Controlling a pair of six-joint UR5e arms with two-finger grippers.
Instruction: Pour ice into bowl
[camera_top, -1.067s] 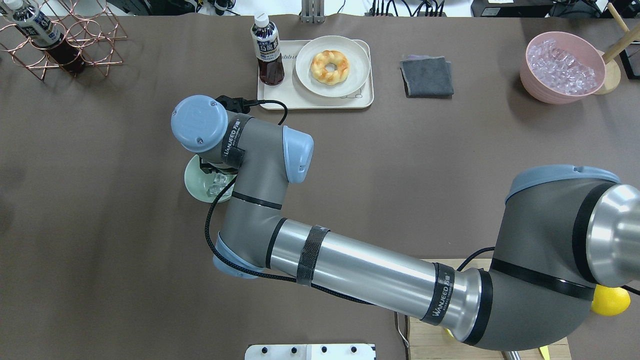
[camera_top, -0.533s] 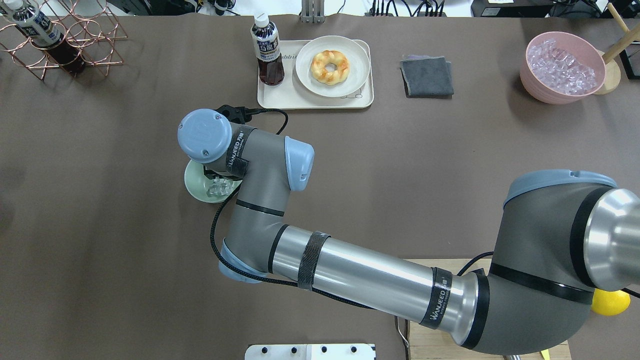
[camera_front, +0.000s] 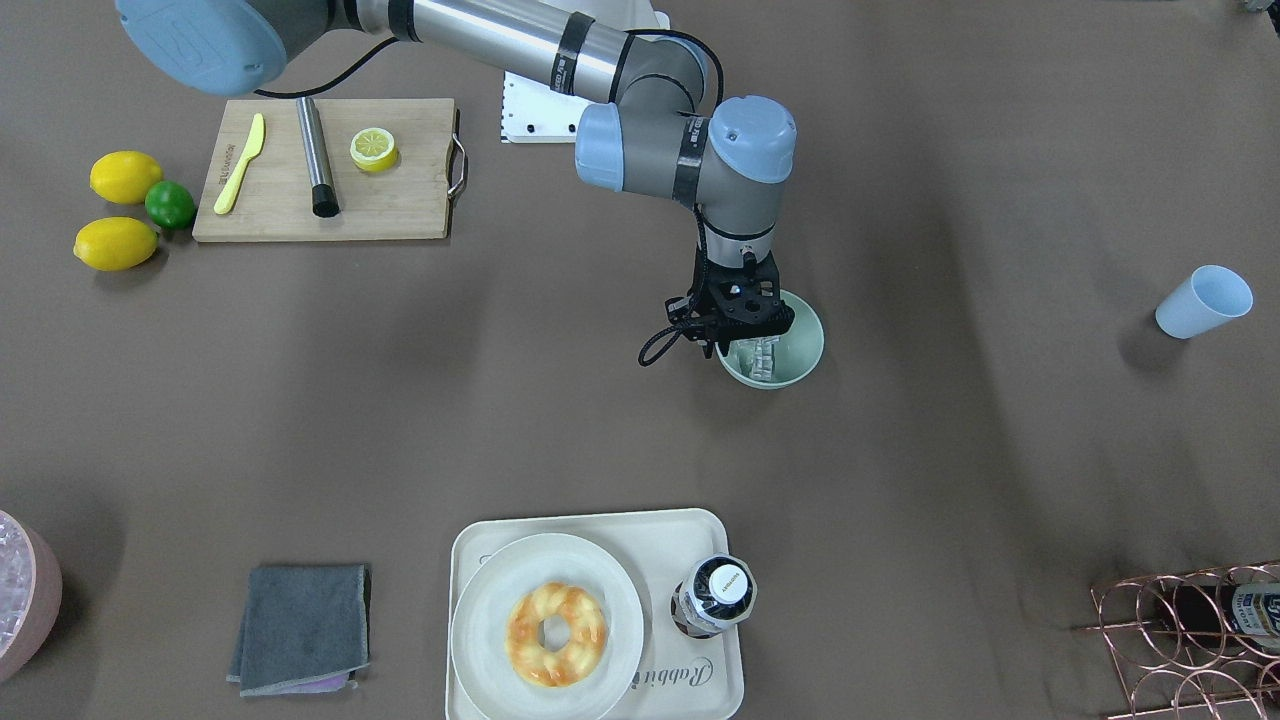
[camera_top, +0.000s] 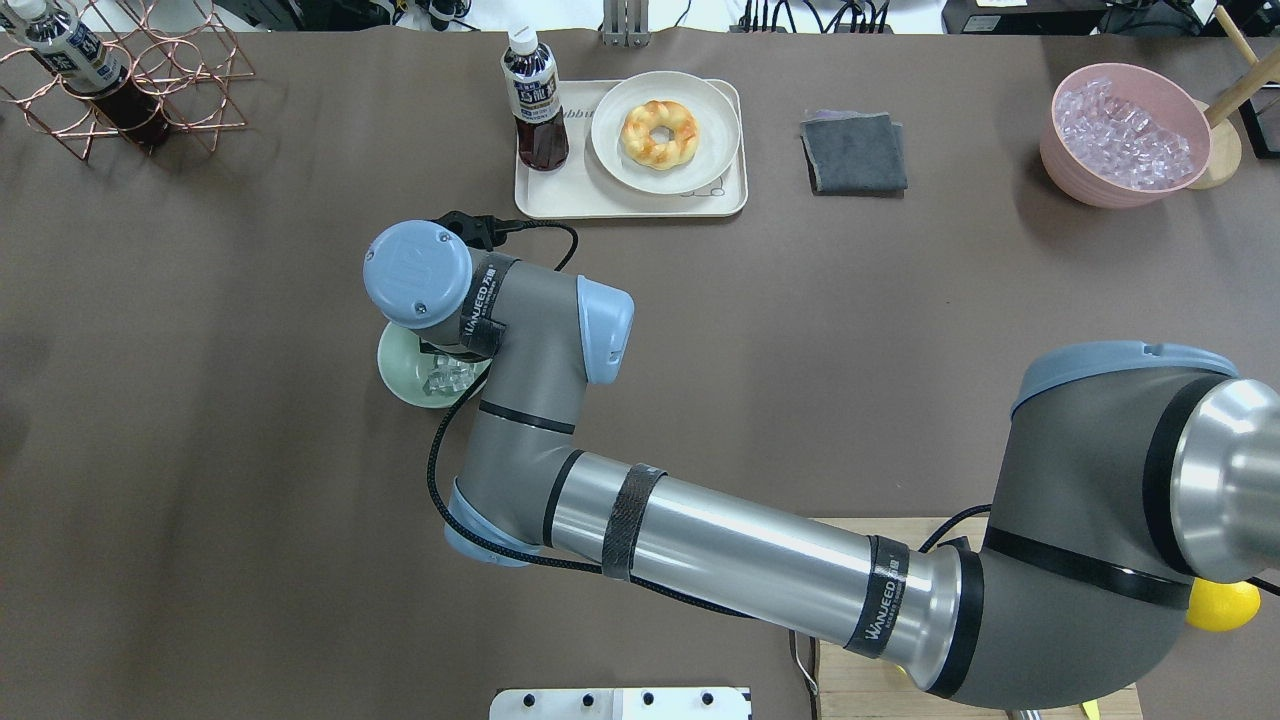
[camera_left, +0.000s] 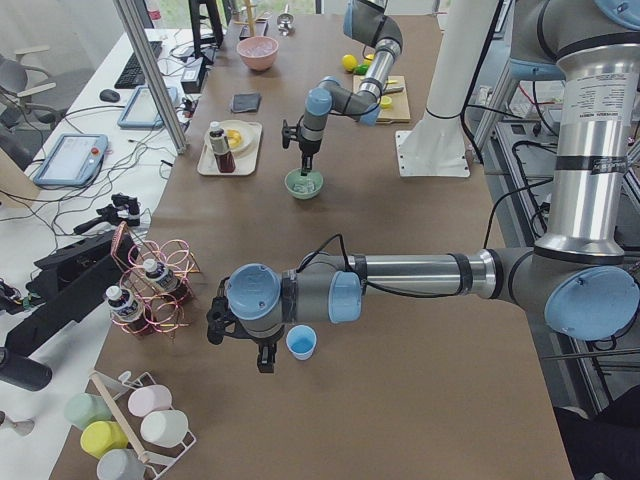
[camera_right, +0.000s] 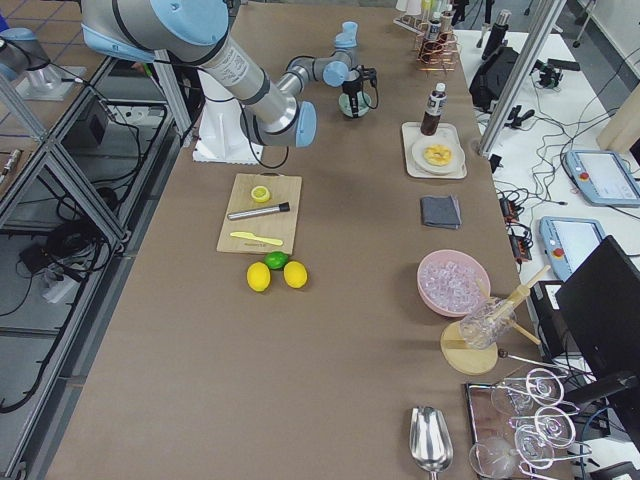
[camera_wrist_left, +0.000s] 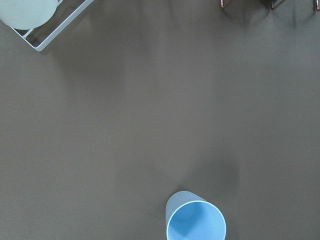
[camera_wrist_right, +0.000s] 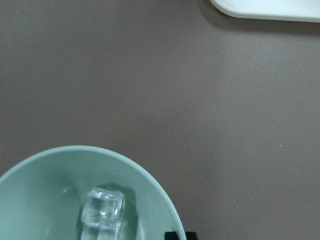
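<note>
Reaching across the worktop (camera_top: 180, 520) from the robot's right side, the right arm points its right gripper (camera_front: 745, 330) straight down at the bowl (camera_front: 805, 350). That's the pale mint-green one sitting roughly mid-worktop. In the right wrist view one black fingertip (camera_wrist_right: 175, 235) sits just outside the bowl's rim. So as far as I can make out, the gripper is clamped onto that rim, on the right-hand edge. The ice (camera_front: 757, 358) is inside the bowl: a couple of clear cubes stacked together, close to the gripper. The bowl itself stands flat and upright.

The left gripper (camera_left: 264, 358) only shows in the side view from the left end. It hangs down just beside the pale blue cup (camera_left: 301, 343), and I honestly can't tell if it's open or closed. The cup is upright, mouth up, well apart from the bowl.

Other stuff on the worktop:
- A tray (camera_front: 600, 520) on the side far from the robot carries a plate (camera_front: 480, 640) with a donut (camera_front: 557, 635) and a bottle (camera_front: 716, 595).
- A grey cloth (camera_front: 300, 628) lies near the tray.
- The pink tub (camera_top: 1075, 175) heaped with ice sits in the far right corner.
- A cutting board (camera_front: 400, 200) sits close to the robot's base.
</note>
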